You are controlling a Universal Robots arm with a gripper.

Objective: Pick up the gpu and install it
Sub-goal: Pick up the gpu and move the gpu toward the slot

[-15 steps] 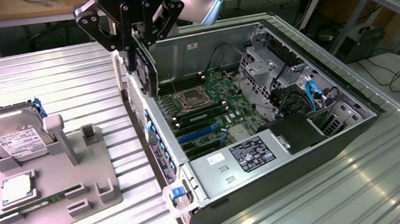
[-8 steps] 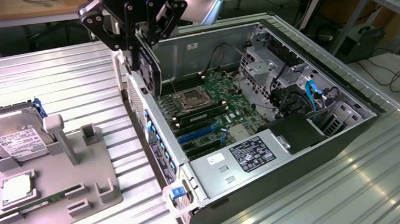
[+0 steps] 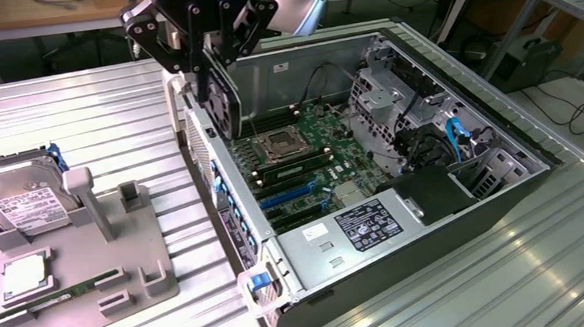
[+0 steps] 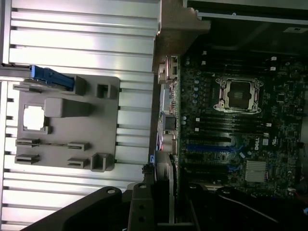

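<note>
The tool [image 3: 208,60] holds the gpu [image 3: 224,105] over the open case [image 3: 383,288].

Black gripper [image 3: 204,60], dark gpu [image 3: 224,106]; green mobo [image 3: 316,139] w/ blue slots [image 3: 289,194]; grey fixture [image 3: 123,256]; silver ribbed table [image 3: 93,108].

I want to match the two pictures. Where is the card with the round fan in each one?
Exterior view: the fan card hangs in the gripper above the computer's back wall.
Wrist view: the fan card is seen edge-on beside the blue slots.
Shared landmark: the square chip socket.
</note>
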